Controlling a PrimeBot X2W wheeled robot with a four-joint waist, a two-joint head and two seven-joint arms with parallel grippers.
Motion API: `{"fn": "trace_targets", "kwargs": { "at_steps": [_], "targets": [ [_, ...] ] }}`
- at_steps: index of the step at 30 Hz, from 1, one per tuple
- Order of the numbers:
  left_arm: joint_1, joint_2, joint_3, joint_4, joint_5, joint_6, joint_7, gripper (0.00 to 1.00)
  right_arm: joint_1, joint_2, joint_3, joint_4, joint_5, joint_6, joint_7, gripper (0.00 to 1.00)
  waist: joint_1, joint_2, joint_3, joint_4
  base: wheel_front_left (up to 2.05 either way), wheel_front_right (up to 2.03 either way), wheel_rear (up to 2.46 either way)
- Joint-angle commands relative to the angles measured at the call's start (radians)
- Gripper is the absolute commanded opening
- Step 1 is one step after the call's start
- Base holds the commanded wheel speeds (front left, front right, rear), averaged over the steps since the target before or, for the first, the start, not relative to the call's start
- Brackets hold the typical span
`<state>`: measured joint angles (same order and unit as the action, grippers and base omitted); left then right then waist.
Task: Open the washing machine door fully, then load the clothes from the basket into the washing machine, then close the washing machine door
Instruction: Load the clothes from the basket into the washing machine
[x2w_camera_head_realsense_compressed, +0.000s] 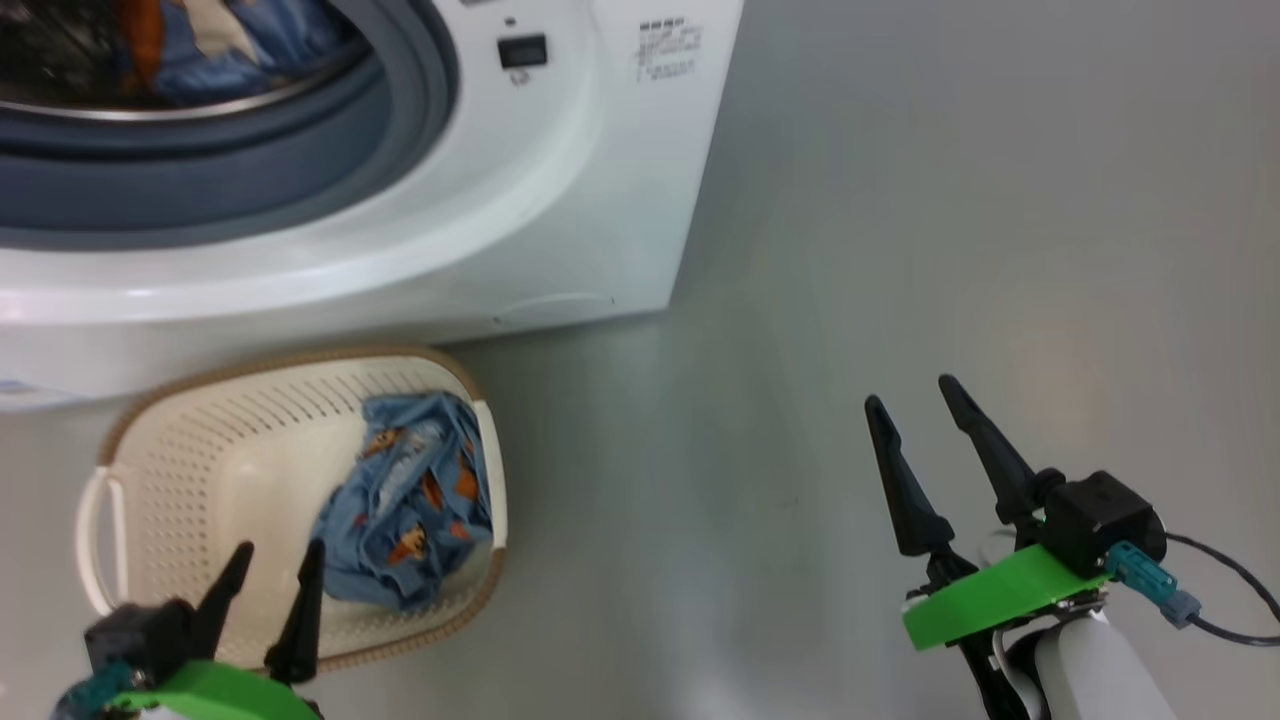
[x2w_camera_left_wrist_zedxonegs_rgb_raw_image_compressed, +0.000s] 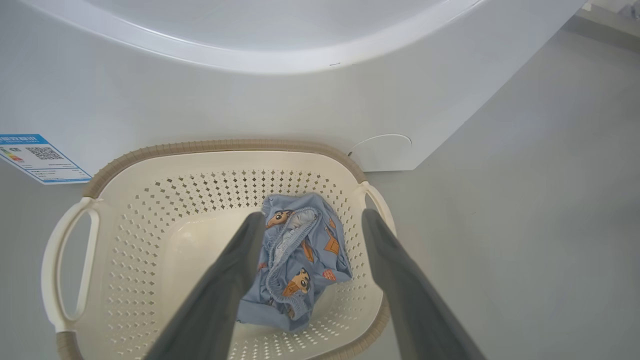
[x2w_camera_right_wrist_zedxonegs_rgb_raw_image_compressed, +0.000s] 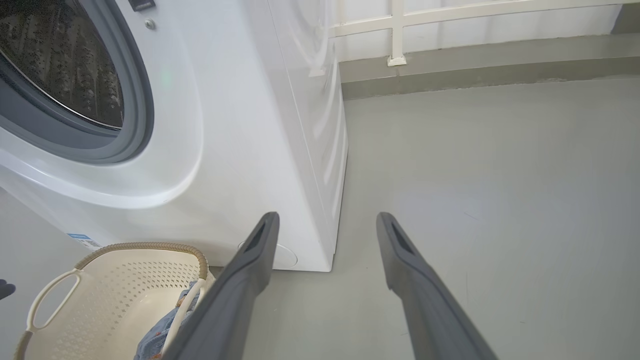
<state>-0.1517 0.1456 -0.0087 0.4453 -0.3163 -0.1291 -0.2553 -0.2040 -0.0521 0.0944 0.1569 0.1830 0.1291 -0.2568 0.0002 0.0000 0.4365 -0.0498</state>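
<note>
Behind basket (x2w_camera_head_realsense_compressed: 180, 440), washer (x2w_camera_head_realsense_compressed: 560, 200) open, blue cloth (x2w_camera_head_realsense_compressed: 200, 50) apparently already in drum (x2w_camera_head_realsense_compressed: 150, 108). More clothes (x2w_camera_head_realsense_compressed: 410, 510) left at basket's right end. Left claw (x2w_camera_head_realsense_compressed: 281, 545) above basket, right claw (x2w_camera_head_realsense_compressed: 908, 390) well right of basket: both spread, empty. Loading unfinished, door not yet closed.

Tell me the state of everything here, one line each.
washing machine: opening uncovered, blue fabric in drum
basket: upright on floor, holding clothes
clothes: crumpled bundle in basket
left gripper: open, empty, above basket
right gripper: open, empty, above floor
</note>
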Motion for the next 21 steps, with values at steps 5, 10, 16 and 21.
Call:
{"fn": "trace_targets", "kwargs": {
  "at_steps": [5,10,16,21],
  "targets": [
    [-0.088,0.08,0.003,0.053,-0.046,-0.001,-0.006,1.0,-0.036,0.002,0.044,-0.036,0.004,0.002,-0.005,1.0,-0.0002,0.0,0.155,-0.046,0.0,0.0,0.0],
    [-0.152,0.135,-0.03,0.114,-0.086,-0.001,-0.006,1.0,-0.054,0.002,0.053,-0.053,0.022,0.002,-0.005,1.0,-0.0002,0.0,0.217,-0.075,0.0,0.0,0.0],
    [-0.211,0.194,-0.093,0.181,-0.159,-0.001,-0.006,1.0,-0.068,0.002,0.062,-0.069,0.043,0.002,-0.005,1.0,-0.0002,0.0,0.284,-0.106,0.0,0.0,0.0],
    [-0.256,0.247,-0.138,0.223,-0.21,-0.001,-0.006,1.0,-0.079,0.002,0.075,-0.083,0.065,0.002,-0.005,1.0,-0.0002,0.0,0.341,-0.13,0.0,0.0,0.0]
  ]
}}
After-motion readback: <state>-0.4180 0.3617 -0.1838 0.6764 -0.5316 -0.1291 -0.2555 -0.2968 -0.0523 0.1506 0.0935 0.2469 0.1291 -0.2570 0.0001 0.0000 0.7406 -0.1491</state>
